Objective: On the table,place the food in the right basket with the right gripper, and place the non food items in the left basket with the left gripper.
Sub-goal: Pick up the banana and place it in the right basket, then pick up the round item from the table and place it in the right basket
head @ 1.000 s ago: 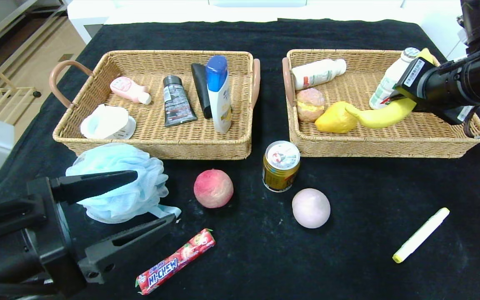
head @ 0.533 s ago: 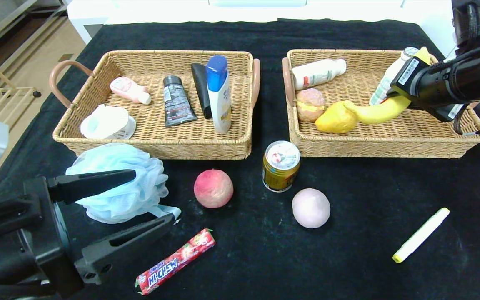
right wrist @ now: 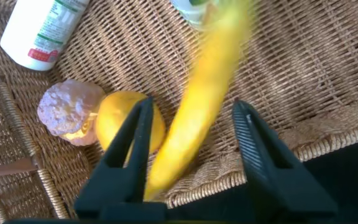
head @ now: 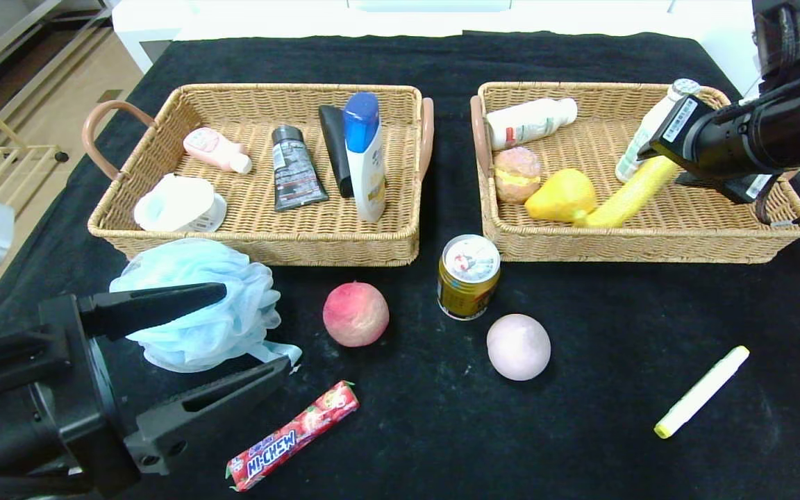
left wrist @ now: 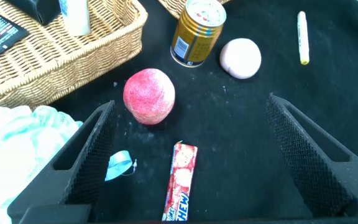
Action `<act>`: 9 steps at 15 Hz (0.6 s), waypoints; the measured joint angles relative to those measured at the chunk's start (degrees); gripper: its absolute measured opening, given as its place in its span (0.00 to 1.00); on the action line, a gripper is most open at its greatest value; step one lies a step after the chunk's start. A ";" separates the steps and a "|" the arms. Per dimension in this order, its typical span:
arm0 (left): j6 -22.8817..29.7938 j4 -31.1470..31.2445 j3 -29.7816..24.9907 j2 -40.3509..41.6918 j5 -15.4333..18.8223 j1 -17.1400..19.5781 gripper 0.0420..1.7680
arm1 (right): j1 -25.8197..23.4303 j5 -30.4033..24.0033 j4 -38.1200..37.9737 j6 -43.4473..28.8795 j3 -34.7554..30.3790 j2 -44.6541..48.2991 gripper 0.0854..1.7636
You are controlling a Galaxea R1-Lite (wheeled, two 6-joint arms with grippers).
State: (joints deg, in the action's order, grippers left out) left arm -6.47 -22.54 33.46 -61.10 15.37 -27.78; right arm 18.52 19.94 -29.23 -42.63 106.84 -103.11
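My right gripper (head: 658, 154) is open over the right basket (head: 650, 246). A yellow banana (head: 626, 198) is falling free into that basket below the gripper, its end against a yellow pear-shaped fruit (head: 558, 194). In the right wrist view the banana (right wrist: 197, 106) shows between the spread fingers (right wrist: 135, 134), touching neither. My left gripper (head: 255, 328) is open and empty at the near left, beside a blue bath pouf (head: 198, 305). A Hi-Chew bar (left wrist: 180, 180) lies below its spread fingers.
On the cloth lie a peach (head: 356, 314), a gold can (head: 468, 276), a pink ball (head: 518, 346) and a yellow marker (head: 702, 391). The left basket (head: 268, 250) holds bottles and tubes. The right basket also holds two drink bottles and a pastry (head: 517, 173).
The right gripper held the banana over the basket; it has opened and the banana is dropping toward the basket floor. The left arm has not moved.
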 joint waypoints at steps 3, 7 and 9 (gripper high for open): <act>-0.09 0.09 -0.09 0.20 0.00 0.00 0.97 | 0.48 0.01 -0.30 0.16 -0.11 0.05 0.68; -0.13 0.09 -0.09 0.35 0.02 0.00 0.97 | 1.44 0.00 -3.34 1.05 -1.16 1.87 0.80; -0.13 0.11 -0.12 0.35 0.00 0.00 0.97 | 2.76 -0.10 -3.90 2.94 -3.51 3.69 0.83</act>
State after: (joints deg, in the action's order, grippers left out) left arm -6.61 -22.43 33.34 -60.75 15.37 -27.78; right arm 21.27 19.85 -33.13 -39.69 103.33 -99.41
